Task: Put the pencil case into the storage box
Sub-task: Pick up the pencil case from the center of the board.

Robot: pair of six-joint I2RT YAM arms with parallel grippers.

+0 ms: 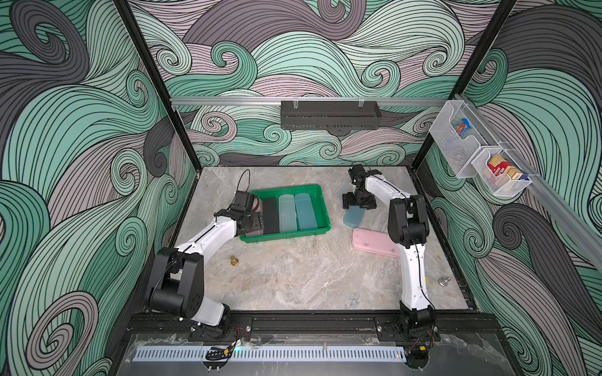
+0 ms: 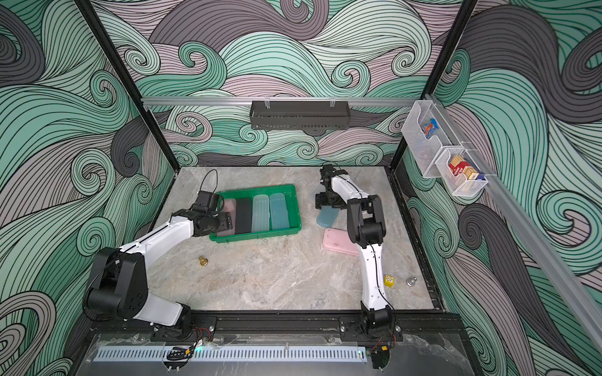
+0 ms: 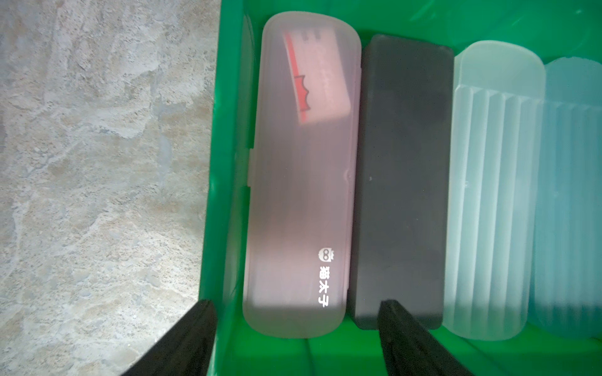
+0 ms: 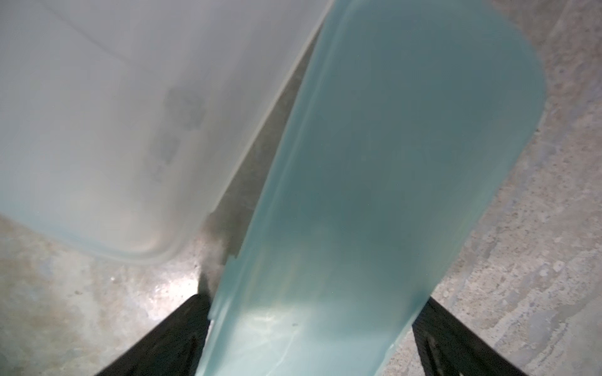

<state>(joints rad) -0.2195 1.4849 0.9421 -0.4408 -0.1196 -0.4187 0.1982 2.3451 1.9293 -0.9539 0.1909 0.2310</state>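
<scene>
In both top views the storage box [image 1: 283,237], a shallow bright green plastic tray with a rolled rim, sits on the marbled tabletop [image 1: 293,280]. It holds four slim plastic cases side by side: a frosted pink case [image 2: 229,205], a matte black case [image 1: 271,215], a ribbed clear case [image 1: 287,213] and a ribbed teal case [image 1: 305,211]. The left gripper [image 1: 259,223] hangs over the pink end. Outside the box, on its other side, the right gripper [image 1: 358,205] is down over the far end of a smooth blue-teal pencil case [image 1: 353,218] lying on the table. A milky translucent case [image 1: 341,190] lies just behind it, and a glossy pink case [image 1: 371,242] lies nearer the arm's base.

In the left wrist view the left gripper [image 3: 298,304] is released. One black finger stands beyond the box wall and the other over the matte black case [image 3: 404,179], with the frosted pink case [image 3: 299,179] lying flat between them.

In the right wrist view the right gripper [image 4: 312,298] flanks the blue-teal pencil case [image 4: 391,146] at full spread, its fingers close against both long edges. Whether they press on it I cannot tell. The milky translucent case [image 4: 97,114] lies just beside, with a thin strip of table between.

The likely risks:
- The case is smooth and about as wide as the jaws reach, so an end grip could slip or let it droop.
- The box looks nearly full – a fifth case may catch the rim or ride up on the teal one.
- The left arm over the box could be struck.
</scene>
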